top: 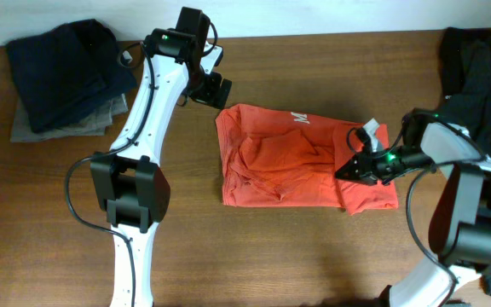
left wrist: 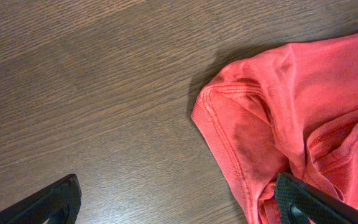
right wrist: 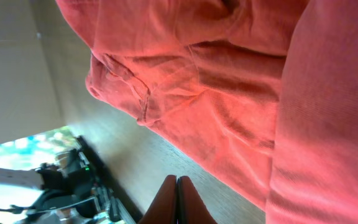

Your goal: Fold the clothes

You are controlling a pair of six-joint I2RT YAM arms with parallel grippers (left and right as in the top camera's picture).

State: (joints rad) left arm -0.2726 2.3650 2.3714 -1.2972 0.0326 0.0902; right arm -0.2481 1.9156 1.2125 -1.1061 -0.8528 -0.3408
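worktop: dark wood grain | T-shirt: rumpled, mid-worktop | left tool: fingers apart, beside shirt corner | right tool: fingers together over shirt | dark garment piles: far corners

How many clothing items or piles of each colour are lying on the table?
Red-orange T-shirt: 1
Dark clothing piles: 2
Grey cloth under the left dark pile: 1
Total: 4
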